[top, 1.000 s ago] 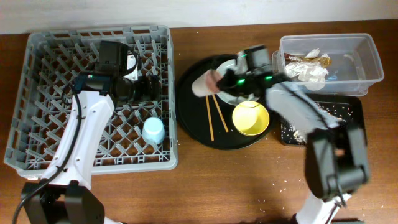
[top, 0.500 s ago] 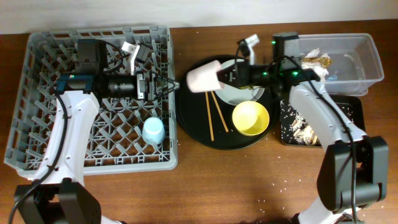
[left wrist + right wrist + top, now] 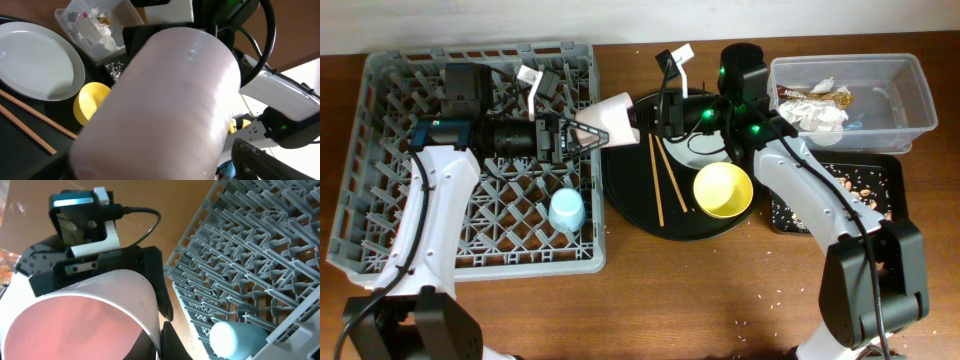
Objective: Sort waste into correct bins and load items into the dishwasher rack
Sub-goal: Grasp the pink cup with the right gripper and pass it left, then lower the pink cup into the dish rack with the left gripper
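My right gripper (image 3: 645, 118) is shut on the rim of the pink cup (image 3: 610, 113) and holds it on its side in the air at the right edge of the grey dishwasher rack (image 3: 380, 200). My left gripper (image 3: 582, 132) is open, its fingers on either side of the cup's base. The cup fills the left wrist view (image 3: 165, 100); its pink inside shows in the right wrist view (image 3: 75, 320). A light blue cup (image 3: 567, 211) lies in the rack. The plate (image 3: 698, 152), yellow bowl (image 3: 722, 190) and chopsticks (image 3: 665, 180) lie on the round black tray (image 3: 630, 200).
The clear tub (image 3: 910, 90) at the back right holds white napkins (image 3: 815, 113) and a brown-gold wrapper (image 3: 828, 96). The shallow black rectangular tray (image 3: 892, 165) in front of it holds crumbly food scraps (image 3: 860, 185).
My right gripper has carried the pink cup left from above the round tray to the rack's edge. My left gripper has swung right to meet it and now has its open fingers around the cup.
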Robot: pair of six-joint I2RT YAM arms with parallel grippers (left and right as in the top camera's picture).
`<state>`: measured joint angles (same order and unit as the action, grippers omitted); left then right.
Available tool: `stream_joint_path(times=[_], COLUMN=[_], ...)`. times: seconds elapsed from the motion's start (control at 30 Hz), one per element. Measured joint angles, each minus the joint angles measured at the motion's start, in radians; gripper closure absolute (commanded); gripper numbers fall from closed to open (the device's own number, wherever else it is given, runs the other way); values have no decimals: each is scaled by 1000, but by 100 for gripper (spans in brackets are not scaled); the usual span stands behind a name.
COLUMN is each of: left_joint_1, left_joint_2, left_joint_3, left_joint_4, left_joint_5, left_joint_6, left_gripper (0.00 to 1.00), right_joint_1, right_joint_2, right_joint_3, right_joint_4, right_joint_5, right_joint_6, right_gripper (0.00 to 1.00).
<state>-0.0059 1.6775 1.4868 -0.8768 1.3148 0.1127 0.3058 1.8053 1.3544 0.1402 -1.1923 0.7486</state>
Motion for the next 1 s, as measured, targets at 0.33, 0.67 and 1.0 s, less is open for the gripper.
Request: stream_joint_path(times=[0.33,0.67,1.0], left_joint_1=[1,9,11], left_joint_2=[1,17,17], left_joint_3=[0,0,0], left_joint_4=[-1,-2,6], left_joint_5=[66,108,89], left_joint_6=[0,3,3], left_gripper=[21,40,40], right_joint_1=[47,56,51], right_joint_2=[0,-2,-2], right_joint_3=[0,0,3], right_joint_4=[4,6,-128], right_joint_5=[33,56,125], right_joint_6=[25,39,26], right_gripper=[96,75,26])
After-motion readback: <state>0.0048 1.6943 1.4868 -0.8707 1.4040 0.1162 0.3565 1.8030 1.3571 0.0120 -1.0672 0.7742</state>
